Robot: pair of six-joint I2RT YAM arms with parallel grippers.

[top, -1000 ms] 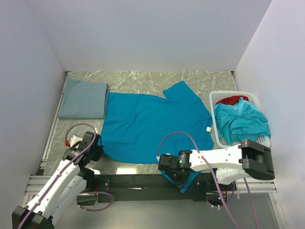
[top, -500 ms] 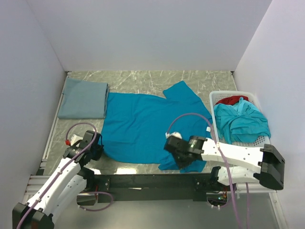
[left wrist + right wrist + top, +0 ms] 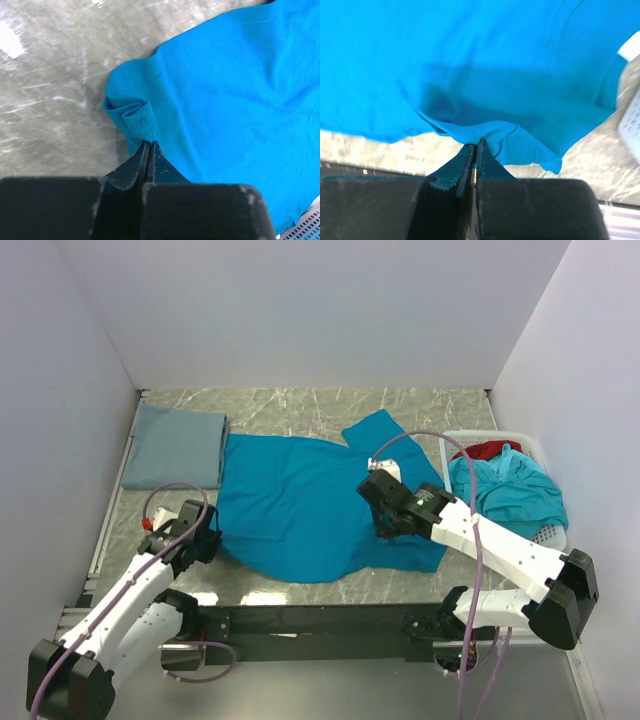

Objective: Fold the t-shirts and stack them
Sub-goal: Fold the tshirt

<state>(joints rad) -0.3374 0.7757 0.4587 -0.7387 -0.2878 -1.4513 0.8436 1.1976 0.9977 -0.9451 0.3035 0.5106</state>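
Note:
A bright teal t-shirt (image 3: 300,500) lies spread on the marble table. My left gripper (image 3: 208,543) is shut on its near left corner, where the hem is bunched (image 3: 135,117). My right gripper (image 3: 385,530) is shut on the shirt's near right edge (image 3: 485,132) and holds it lifted over the shirt's right part. A folded grey-blue t-shirt (image 3: 175,445) lies at the back left. More teal shirts (image 3: 505,495) and a red one (image 3: 487,450) fill the basket on the right.
The white perforated basket (image 3: 452,502) stands at the right edge of the table, close to my right arm. Side walls close in left and right. A black rail (image 3: 300,620) runs along the near edge.
My right gripper has carried the shirt's near right edge up from the front rail and away over the shirt. My left gripper shifted slightly forward with its corner.

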